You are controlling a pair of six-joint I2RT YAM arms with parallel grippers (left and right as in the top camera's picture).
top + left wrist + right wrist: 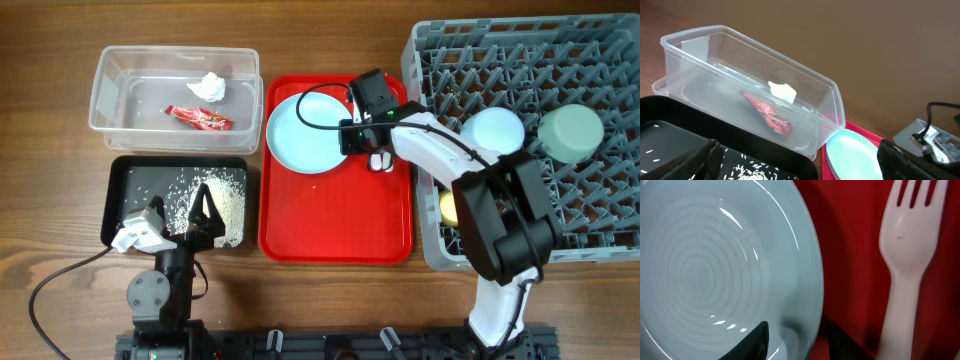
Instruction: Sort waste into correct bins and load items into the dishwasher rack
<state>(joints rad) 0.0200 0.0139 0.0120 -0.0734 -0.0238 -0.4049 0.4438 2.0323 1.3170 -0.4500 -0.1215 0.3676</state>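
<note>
1. Blue, pale and finely ringed, the round plate [715, 270] filled most of my right wrist view. It lay flat on the red serving tray [335, 220].
2. My right gripper [797, 332] hung over the plate's edge with its jaws parted to a moderate gap. One finger sat above the plate's inner slope and the other above the red tray just outside, with the rim running between them. I could see nothing clamped.
3. Just past that outer finger a white plastic fork [907, 255] lay on the red tray. Its tines pointed away from the gripper, and it was apart from the plate.
4. Back along the right arm from the gripper stood the grey dishwasher rack [600, 200]. It held a light blue bowl [497, 130] beside a pale green bowl [571, 130]. A small yellow cup [449, 207] was there too, partly hidden under the arm.
5. My left gripper [799, 150] was spread wide and empty above the black tray [125, 180]. Rice scraps [225, 195] were scattered on the tray beneath and around its fingers.
6. Straight ahead of the left fingertips sat the clear tub [110, 90], just beyond the black tray. Inside it were the crumpled white tissue [208, 87] and the red snack wrapper [200, 118], close together.
7. Behind the left gripper a dark cable [50, 285] looped over the wooden table [60, 200].
</note>
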